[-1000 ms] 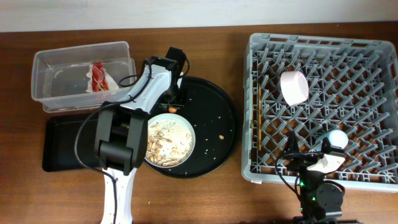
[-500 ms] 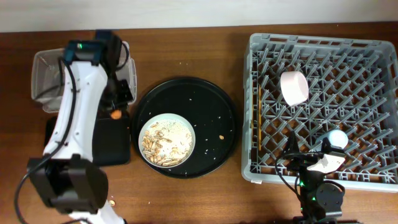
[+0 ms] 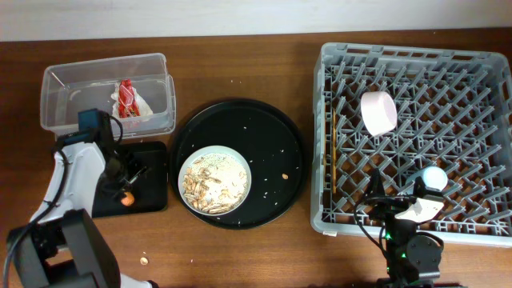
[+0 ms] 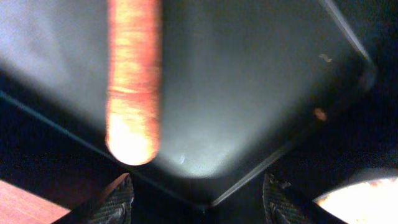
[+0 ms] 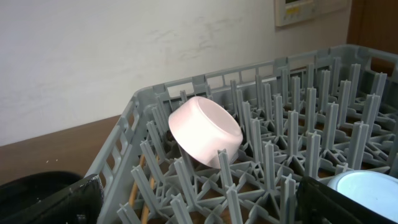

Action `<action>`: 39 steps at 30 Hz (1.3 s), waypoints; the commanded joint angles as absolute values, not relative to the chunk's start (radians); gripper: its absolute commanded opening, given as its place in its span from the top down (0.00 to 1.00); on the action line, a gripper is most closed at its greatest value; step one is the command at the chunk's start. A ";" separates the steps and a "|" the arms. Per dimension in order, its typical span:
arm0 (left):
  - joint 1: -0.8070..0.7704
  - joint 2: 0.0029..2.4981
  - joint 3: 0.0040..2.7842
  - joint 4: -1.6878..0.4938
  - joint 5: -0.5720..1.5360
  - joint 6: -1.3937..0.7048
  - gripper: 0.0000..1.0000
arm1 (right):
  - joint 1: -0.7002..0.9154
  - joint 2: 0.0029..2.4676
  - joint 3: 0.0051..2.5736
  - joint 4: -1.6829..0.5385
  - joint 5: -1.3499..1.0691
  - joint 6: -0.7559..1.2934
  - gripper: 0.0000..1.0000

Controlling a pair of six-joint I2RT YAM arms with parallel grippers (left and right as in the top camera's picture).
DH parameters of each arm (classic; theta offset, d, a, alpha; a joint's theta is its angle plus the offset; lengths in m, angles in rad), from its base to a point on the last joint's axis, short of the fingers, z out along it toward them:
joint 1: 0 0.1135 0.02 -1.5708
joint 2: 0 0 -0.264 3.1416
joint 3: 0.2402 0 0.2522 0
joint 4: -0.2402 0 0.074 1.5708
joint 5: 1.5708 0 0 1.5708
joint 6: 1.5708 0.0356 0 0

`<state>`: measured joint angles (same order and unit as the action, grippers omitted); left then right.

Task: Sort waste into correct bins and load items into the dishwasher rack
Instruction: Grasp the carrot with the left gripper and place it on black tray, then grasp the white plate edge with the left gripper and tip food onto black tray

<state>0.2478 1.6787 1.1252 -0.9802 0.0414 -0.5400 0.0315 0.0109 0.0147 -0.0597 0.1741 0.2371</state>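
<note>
Landmark: the shallow black tray (image 3: 154,200); every place below is read from it.
Carrot stick (image 4: 132,74): inside the tray, toward its right end. Blur hides whether it rests on the floor or hangs just over it.
Left gripper (image 4: 196,202): over the tray, fingers spread wide, nothing between them.
Key relation: the stick lies just ahead of the fingertips, offset toward one of them. Its long axis runs straight away from the gripper.
Nearer arm: the left, directly above the tray.
Right gripper (image 5: 199,208): far to the tray's right, at the dishwasher rack (image 3: 416,50), fingers wide apart and empty.
Surface: a smooth, dark, flat floor with a low rim, so a round stick may roll.
Room: bare floor all round the stick.
Likely next: the food scraps (image 3: 206,188) on the plate (image 3: 238,162), just right of the tray and within the left arm's reach.
</note>
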 commanded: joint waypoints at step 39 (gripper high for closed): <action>-0.371 1.772 1.632 -1.296 0.042 -0.296 1.00 | 0.026 0.006 0.006 -0.063 0.171 0.243 0.02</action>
<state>-0.5152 1.8435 1.6123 -1.2922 -0.1810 -0.3702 0.0315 0.0109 0.0147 -0.0597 0.1741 0.2359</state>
